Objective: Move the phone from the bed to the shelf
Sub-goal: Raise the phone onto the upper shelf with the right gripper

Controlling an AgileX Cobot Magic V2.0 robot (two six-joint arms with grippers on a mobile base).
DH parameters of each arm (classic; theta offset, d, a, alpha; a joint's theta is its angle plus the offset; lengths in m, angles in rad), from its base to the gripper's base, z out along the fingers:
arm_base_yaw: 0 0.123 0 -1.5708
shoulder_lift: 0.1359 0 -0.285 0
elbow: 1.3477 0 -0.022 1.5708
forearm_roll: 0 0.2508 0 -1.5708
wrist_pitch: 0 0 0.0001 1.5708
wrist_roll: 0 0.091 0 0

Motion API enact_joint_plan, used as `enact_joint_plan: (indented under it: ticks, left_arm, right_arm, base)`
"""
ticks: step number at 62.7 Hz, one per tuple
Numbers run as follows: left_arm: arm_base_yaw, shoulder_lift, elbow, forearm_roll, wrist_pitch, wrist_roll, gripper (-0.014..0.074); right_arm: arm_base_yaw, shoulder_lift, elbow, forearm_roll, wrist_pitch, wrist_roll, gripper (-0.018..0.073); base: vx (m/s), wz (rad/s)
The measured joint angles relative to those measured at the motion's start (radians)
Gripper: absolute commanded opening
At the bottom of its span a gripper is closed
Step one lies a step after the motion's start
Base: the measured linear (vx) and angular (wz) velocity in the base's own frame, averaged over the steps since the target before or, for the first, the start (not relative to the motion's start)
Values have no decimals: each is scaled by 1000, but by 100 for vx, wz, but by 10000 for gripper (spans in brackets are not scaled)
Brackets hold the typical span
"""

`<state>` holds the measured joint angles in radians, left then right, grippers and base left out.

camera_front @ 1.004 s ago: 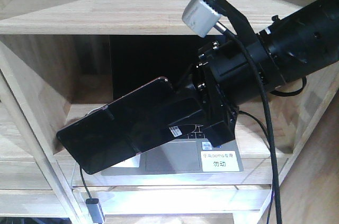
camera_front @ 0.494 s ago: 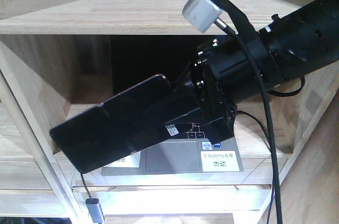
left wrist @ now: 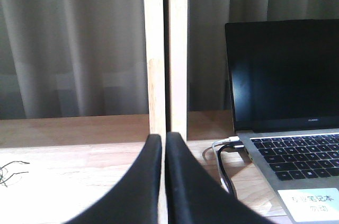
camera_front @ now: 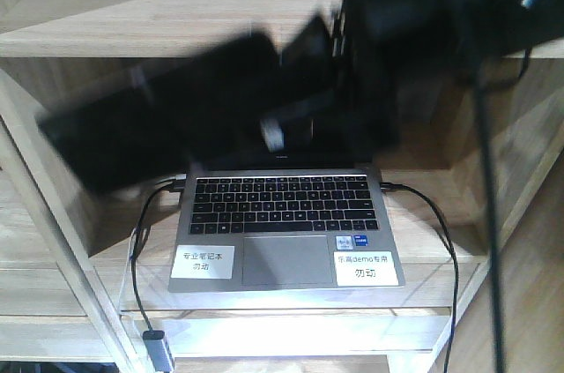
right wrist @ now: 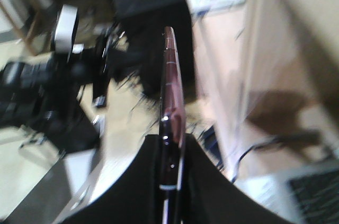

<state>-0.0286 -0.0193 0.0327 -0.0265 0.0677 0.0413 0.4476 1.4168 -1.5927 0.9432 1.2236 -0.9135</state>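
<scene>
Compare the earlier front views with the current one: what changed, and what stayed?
The right gripper, shut on the phone, swung it upward, uncovering the laptop; both are motion-blurred. The laptop stayed put on the shelf.

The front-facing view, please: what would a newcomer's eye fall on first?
The blurred black phone stands out first, held slantwise in front of the pale wooden shelf by the right gripper, whose jaws pinch one end of it. Just below it, a silver laptop sits open on the shelf board.
</scene>
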Motion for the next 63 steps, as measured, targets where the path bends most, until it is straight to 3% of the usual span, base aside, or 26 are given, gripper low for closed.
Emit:
enact_joint_plan:
  ticks: [23, 42, 63]
  left_arm:
    - [0, 0, 0, 0, 0, 0, 1]
    - [0, 0, 0, 0, 0, 0, 1]
    - [0, 0, 0, 0, 0, 0, 1]
  right_arm:
    - [0, -1, -168, -176, -132, 115, -2]
    - [0, 93, -185, -168, -330, 113, -2]
    - [0, 331, -375, -106, -379, 92, -2]
  base:
    - [0, 0]
    - [0, 0]
    - [0, 0]
